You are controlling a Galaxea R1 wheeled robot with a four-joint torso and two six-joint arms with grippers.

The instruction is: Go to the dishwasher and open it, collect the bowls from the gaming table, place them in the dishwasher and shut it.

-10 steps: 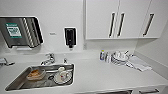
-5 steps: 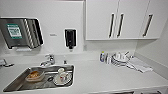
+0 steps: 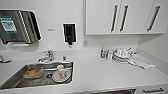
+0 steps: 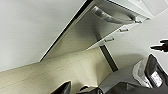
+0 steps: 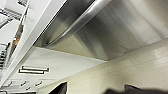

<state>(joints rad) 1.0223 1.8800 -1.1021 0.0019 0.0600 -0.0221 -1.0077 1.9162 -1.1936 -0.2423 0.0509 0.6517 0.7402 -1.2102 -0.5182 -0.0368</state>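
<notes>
The dishwasher has a brushed steel front that looms close in the right wrist view, its bar handle running across it. The same steel front and handle appear farther off in the left wrist view, standing out from the white drawer fronts beside it. In the head view a dark strip lies just under the counter's front edge. My left gripper and right gripper are dark shapes low above the pale floor. The gaming table is out of view.
The white counter holds a steel sink with a cup on a plate and a food tray. Stacked plates and cups, small bottles and a cloth sit at the right. White wall cabinets hang above.
The head view has shifted slightly, so the sink sits a little higher in the picture. Nothing on the counter has moved.
</notes>
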